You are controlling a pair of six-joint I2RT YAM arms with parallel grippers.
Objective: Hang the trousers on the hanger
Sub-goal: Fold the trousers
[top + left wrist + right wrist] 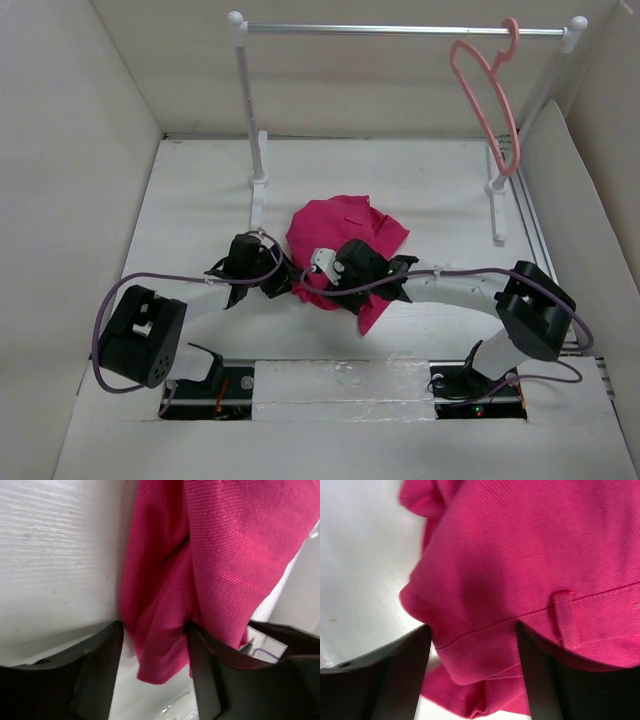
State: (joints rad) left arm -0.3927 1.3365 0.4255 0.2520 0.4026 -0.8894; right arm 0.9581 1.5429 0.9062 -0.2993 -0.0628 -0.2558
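The magenta-pink trousers (345,232) lie bunched in a heap in the middle of the table. My left gripper (280,281) is at the heap's near-left edge, and a fold of the trousers (165,605) fills the gap between its fingertips (155,627). My right gripper (312,274) is just beside it, jaws still open around the thick waistband with a belt loop (530,630), midway between its fingertips (472,627). The pale-pink hanger (492,105) hangs by its hook from the right end of the rail, far from both grippers.
The white-and-silver garment rail (400,30) stands across the back on two posts (248,120) with feet on the table. White walls close in the left, right and back. Purple cables loop beside each arm.
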